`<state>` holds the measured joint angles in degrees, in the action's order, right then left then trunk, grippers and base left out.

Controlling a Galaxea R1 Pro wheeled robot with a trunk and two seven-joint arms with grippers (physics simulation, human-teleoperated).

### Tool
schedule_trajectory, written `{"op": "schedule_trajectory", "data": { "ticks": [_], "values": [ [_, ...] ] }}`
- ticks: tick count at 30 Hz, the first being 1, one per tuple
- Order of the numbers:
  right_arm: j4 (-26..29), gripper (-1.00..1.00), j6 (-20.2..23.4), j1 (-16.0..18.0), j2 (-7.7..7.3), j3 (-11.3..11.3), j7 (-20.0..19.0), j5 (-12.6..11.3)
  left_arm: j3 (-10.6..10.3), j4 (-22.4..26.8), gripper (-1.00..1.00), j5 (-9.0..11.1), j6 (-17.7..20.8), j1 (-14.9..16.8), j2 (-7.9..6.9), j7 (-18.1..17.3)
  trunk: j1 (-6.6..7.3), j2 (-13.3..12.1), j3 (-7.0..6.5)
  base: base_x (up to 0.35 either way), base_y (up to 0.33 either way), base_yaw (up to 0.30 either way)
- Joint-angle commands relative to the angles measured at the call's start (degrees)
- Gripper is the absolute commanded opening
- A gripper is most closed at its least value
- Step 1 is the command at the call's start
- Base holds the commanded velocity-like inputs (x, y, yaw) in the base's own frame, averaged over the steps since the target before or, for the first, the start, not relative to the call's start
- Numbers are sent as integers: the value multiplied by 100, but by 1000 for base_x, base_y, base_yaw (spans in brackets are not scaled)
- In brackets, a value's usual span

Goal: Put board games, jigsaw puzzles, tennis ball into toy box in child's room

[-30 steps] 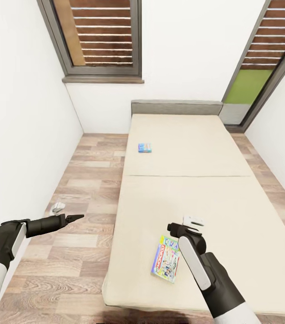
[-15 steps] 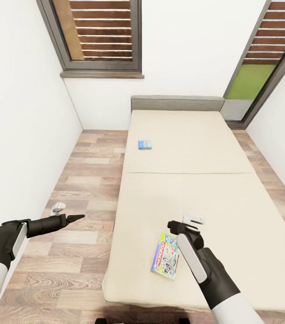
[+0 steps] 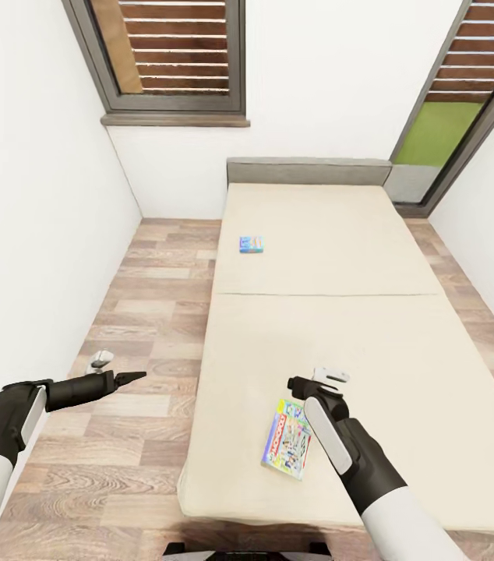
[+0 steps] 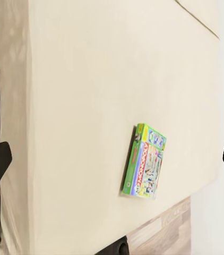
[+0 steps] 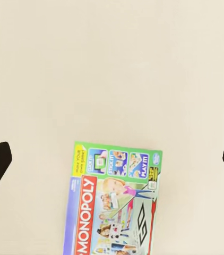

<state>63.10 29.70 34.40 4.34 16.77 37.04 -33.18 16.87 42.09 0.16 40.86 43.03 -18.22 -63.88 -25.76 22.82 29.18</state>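
above the near end of the bed [image 3: 372,312], my right fingers [image 3: 321,383] hang spread just beside the monopoly box [image 3: 287,439] lying flat there, so i judge the pickup is starting and next i must drop and straddle its edge.

Here's the bed [image 3: 340,312], a long cream mattress with a seam across its middle. A Monopoly box [image 3: 287,443] lies flat near the foot edge, and a small blue box [image 3: 252,245] sits well apart, up toward the grey headboard [image 3: 308,170].
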Motion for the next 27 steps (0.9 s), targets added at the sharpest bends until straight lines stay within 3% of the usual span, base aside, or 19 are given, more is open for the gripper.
{"op": "schedule_trajectory", "data": {
  "ticks": [1,27],
  "values": [
    [-28,100,9,24,1,10,46,-42,10,1,100,2,54,4,1,-19,-3,10,18,0,0,0],
    [-91,100,1,119,5,34,40,-42,-20,1,100,-14,54,-12,-10,-7,-3,10,263,0,0,0]
  ]
}}
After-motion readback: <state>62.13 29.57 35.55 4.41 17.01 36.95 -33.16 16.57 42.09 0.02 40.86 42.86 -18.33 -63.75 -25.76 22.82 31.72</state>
